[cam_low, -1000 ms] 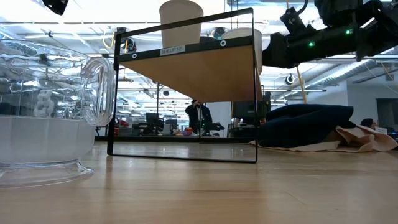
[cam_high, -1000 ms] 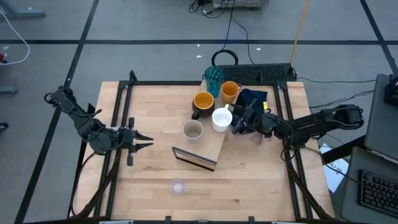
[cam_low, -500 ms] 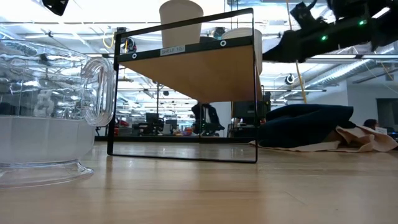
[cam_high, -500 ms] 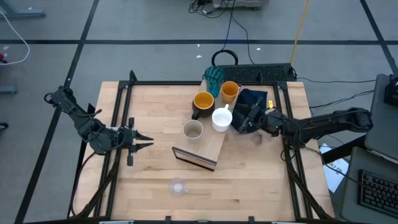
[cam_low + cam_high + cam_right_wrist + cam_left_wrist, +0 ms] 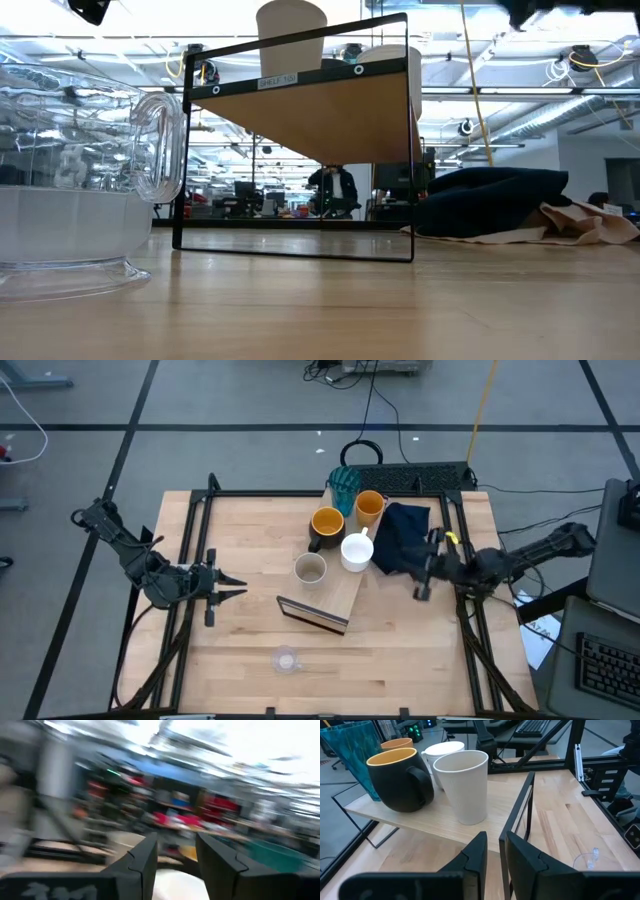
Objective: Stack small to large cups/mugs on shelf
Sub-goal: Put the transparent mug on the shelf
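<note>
The shelf point(image 5: 338, 596), a light-wood board with a dark near end, sits raised on a thin black frame point(image 5: 519, 815). On it stand the beige cup point(image 5: 310, 568), white mug point(image 5: 357, 551), dark mug with yellow inside point(image 5: 327, 525), orange cup point(image 5: 369, 508) and teal tumbler point(image 5: 345, 486). The small clear glass point(image 5: 286, 659) stands on the table near the front edge. My left gripper point(image 5: 240, 587) hovers left of the shelf, open by a narrow gap and holding nothing. My right gripper point(image 5: 420, 575), open and holding nothing, hangs right of the shelf.
A navy cloth point(image 5: 403, 537) lies crumpled on the table just right of the cups, beside my right gripper. A black frame point(image 5: 205, 530) edges the table. In the low view the clear glass point(image 5: 80, 190) fills the left foreground.
My right gripper has drawn back from beside the white mug toward the table's right edge, risen and tipped its fingers upward. The cups and the shelf have stayed where they were.
</note>
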